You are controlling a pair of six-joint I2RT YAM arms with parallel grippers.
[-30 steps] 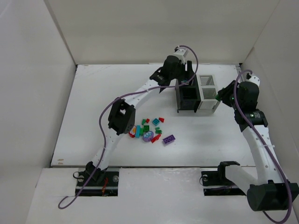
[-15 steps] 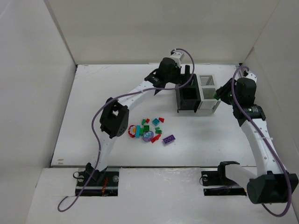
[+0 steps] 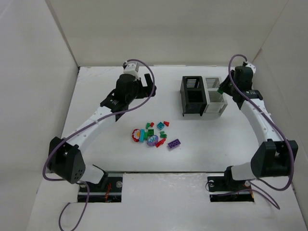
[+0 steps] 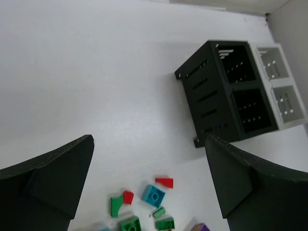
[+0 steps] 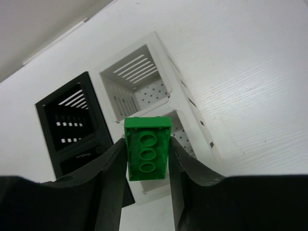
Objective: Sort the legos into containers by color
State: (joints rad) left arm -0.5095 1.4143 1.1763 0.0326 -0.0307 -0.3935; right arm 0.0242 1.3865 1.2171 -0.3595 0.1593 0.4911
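A green lego (image 5: 147,148) is being pinched by its long sides between the two fingers of the right gripper (image 5: 147,144), its underside with three round hollows being shown to the wrist camera and its top end standing clear above the fingertips at 12 o'clock. In that view the brick is being seen against the nearer compartment of the white container (image 5: 137,86), with the black container (image 5: 67,120) joined to it at 9 o'clock. From the top view, the right gripper is being held at the 3 o'clock edge of the white container. The loose legos (image 3: 154,134), among them a purple brick (image 3: 174,143) and a teal brick (image 4: 153,195), are being left in a small cluster on the white table (image 3: 96,96), at about 7 o'clock from the black container and well apart from it. The left gripper (image 4: 149,144) is being held with its jaws spread wide and nothing between them, at 9 o'clock from the black container, the cluster lying at about 6 o'clock from it.
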